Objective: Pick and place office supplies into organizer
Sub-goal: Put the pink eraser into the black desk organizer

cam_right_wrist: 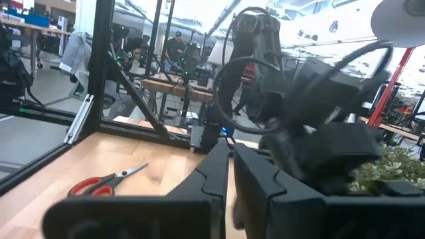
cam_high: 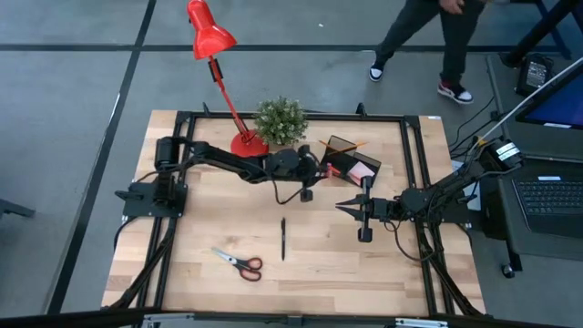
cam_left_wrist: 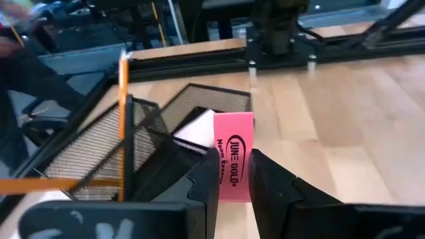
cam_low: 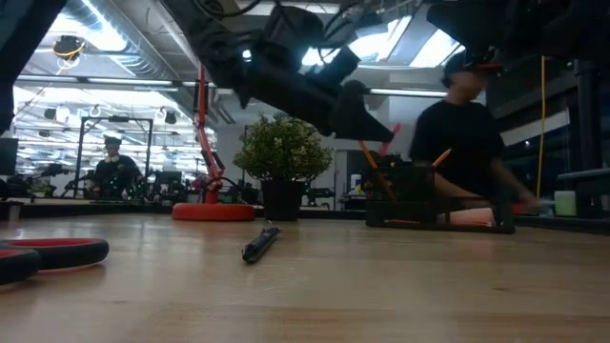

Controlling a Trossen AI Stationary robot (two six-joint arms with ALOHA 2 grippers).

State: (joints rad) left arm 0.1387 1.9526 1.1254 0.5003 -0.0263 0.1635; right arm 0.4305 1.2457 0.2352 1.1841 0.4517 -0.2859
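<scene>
My left gripper (cam_left_wrist: 234, 159) is shut on a pink eraser (cam_left_wrist: 236, 133) and hangs just above the near-left side of the black mesh organizer (cam_left_wrist: 133, 143), which stands at the far right of the table (cam_high: 351, 162). Orange pencils (cam_left_wrist: 123, 113) stick up in the organizer, and something pink (cam_high: 362, 171) lies in it. A black pen (cam_high: 283, 239) and the red-handled scissors (cam_high: 241, 262) lie flat on the table nearer the front. My right gripper (cam_high: 344, 207) hovers shut and empty, a little nearer than the organizer, pointing toward the table's left. My left gripper pinches the pink eraser by its two narrow side edges (cam_left_wrist: 232, 187) between its two fingers. The printed face is turned back toward my left arm, and the eraser's upper end sticks up above the fingertips. The fingers come from the table's left, slanting slightly down. The eraser is lifted clear of the table.
A red desk lamp (cam_high: 211, 41) with its base (cam_high: 248, 144) and a green potted plant (cam_high: 280, 121) stand at the far edge, left of the organizer. A black frame rail (cam_high: 414, 182) borders the table. A person (cam_high: 424, 36) walks beyond the far edge.
</scene>
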